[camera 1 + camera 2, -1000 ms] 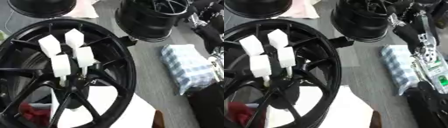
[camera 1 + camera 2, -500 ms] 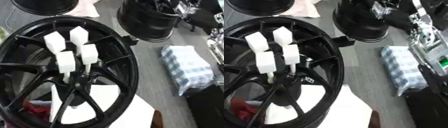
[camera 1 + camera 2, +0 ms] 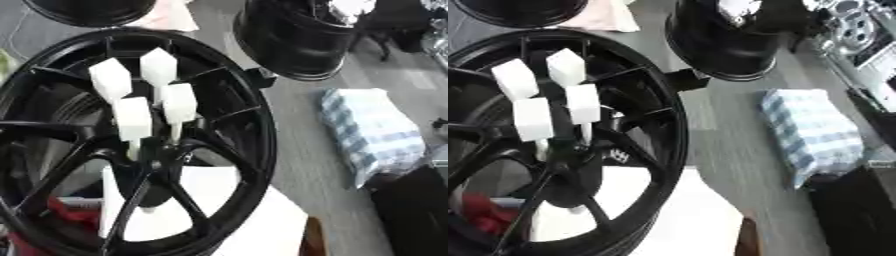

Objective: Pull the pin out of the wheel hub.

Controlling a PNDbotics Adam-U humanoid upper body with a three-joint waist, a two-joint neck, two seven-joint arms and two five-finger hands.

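Across the left of the view, a large black spoked alloy wheel hub (image 3: pixel 131 150) lies flat with four white block-headed pins (image 3: pixel 144 97) standing in its centre.

Each white pin stands upright by a thin stem in the boss where the spokes meet; two blocks sit farther back, two nearer, close together. Under the wheel hub lies a white sheet (image 3: pixel 254 220), and something red (image 3: pixel 66 212) shows through the near-left spokes. Right of the wheel hub, a folded blue-and-white checked cloth (image 3: pixel 815 135) rests on the grey floor (image 3: pixel 302 150). Beyond the wheel hub stands a second black wheel rim (image 3: pixel 728 40) on its side. Only part of a hand shows, at the top right, so the fingers cannot be judged.
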